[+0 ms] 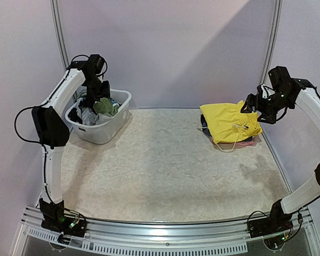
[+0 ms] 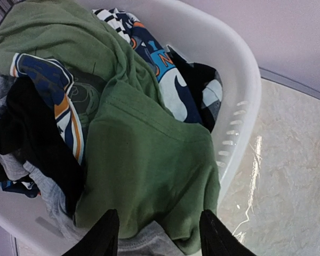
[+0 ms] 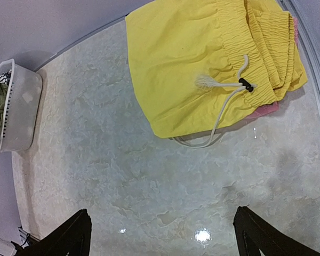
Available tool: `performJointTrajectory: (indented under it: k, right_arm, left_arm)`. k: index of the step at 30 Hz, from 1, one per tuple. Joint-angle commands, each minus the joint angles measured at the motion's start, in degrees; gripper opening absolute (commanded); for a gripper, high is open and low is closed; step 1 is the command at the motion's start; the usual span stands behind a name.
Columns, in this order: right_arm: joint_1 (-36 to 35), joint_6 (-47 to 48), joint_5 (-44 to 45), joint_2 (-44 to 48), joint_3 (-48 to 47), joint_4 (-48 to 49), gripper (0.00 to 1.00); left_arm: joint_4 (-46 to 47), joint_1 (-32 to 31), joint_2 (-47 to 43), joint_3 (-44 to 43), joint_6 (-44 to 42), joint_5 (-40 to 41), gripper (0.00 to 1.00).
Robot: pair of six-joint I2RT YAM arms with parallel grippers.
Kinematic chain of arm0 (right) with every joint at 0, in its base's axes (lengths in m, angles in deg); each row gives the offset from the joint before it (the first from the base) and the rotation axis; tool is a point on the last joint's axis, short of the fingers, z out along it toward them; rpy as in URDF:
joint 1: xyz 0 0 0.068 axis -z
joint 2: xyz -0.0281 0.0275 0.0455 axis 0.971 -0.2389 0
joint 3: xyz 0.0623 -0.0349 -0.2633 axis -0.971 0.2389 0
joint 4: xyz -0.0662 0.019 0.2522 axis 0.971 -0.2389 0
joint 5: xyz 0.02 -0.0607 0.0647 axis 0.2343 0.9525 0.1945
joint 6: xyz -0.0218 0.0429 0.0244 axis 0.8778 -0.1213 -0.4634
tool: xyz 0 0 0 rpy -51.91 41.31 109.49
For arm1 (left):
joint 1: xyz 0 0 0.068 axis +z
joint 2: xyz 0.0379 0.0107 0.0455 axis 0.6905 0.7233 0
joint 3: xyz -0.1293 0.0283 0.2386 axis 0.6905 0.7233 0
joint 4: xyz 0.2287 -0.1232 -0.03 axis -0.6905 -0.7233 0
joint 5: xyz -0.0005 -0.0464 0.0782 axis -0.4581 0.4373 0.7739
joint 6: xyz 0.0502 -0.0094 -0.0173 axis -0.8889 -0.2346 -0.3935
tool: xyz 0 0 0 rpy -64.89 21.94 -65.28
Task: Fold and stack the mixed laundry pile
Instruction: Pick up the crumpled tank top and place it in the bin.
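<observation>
Here, left gripper (image 2: 159,217) with jaws half open and empty, poised directly over an olive-green T-shirt (image 2: 149,154), heaped with grey, black and patterned pieces inside a white tub (image 2: 240,96). Wide open and likewise holding nothing, right gripper (image 3: 162,213) above the table (image 3: 122,176); well ahead of it, a folded yellow garment (image 3: 192,58) with white drawstring (image 3: 224,101), lying on a pink piece (image 3: 266,109).

We see the yellow garment (image 1: 229,121) folded flat at two o'clock, its white drawstring (image 3: 205,81) trailing loose, atop a pink piece (image 3: 266,109) (only an edge shows). At ten o'clock the olive-green T-shirt (image 2: 144,160) lies crumpled over black (image 2: 32,133) and grey pieces (image 2: 141,245) in the tub (image 1: 104,133).
</observation>
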State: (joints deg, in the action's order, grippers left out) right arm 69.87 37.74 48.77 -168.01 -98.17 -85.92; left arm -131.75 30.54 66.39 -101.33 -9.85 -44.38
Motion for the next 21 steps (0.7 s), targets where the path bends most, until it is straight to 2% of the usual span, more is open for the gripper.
performJointTrajectory:
  k: [1, 13, 17, 21]
  right_arm:
    - [0.1, 0.1, 0.2, 1.1, 1.4, 0.9, 0.93]
    - [0.1, -4.0, 2.2, 0.6, 2.8, 2.6, 0.93]
    - [0.1, -4.8, 2.4, -0.1, 1.9, 2.4, 0.92]
    - [0.1, -4.9, 2.8, -0.7, 1.5, 2.2, 0.92]
  left_arm:
    - [2.6, 2.7, 2.0, -2.5, -2.2, -1.2, 0.53]
    - [5.1, 6.0, 6.8, -2.1, -4.6, -4.1, 0.52]
    - [5.4, 6.4, 7.6, -2.1, -4.3, -5.2, 0.47]
    - [5.7, 6.3, 7.5, -2.1, -4.4, -5.3, 0.32]
